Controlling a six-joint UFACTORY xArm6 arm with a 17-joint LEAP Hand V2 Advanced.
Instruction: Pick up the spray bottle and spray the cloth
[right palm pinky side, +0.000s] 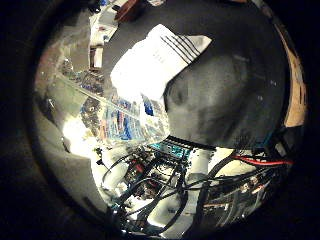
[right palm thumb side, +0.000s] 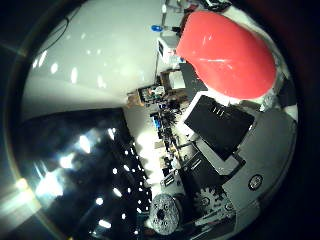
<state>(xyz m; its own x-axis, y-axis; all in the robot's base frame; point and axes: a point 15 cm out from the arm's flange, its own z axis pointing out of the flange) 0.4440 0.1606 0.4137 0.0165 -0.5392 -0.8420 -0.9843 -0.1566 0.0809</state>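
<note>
Holding entry, item one: robot hand (right palm pinky side: 170, 195), white and black parts. Its fingers (right palm pinky side: 197, 162) are curled in and closed on the spray bottle (right palm pinky side: 115, 112), which lies right against the palm.

- Spray bottle: clear plastic body with a printed label (right palm pinky side: 122, 122) in blue, red and white. It fills much of the little finger side view, so it is close to the palm, and it runs at a slant. One end shows in front of white robot arm links. The far end is lost in glare.
- Red rounded part (right palm thumb side: 225, 52): smooth and glossy, very near the thumb side of the palm, just beside the black and white body of the robot hand. Whether it belongs to the bottle or to the robot hand cannot be told.
- Gear wheels (right palm thumb side: 207, 200): part of the robot hand's own body, at the thumb side.
- Cloth (right palm pinky side: 150, 60): white, with a band of thin dark stripes at one end. It lies flat on the tabletop (right palm pinky side: 235, 85), beyond the bottle as seen from the palm. The bottle's clear edge overlaps it in the view; contact cannot be told.
- Tabletop: dark grey, matt, with lighter smudges just beside the cloth.
- Small boxes (right palm pinky side: 100, 35): loose clutter on the far part of the tabletop, well beyond the cloth from the palm; details too small to tell.
</note>
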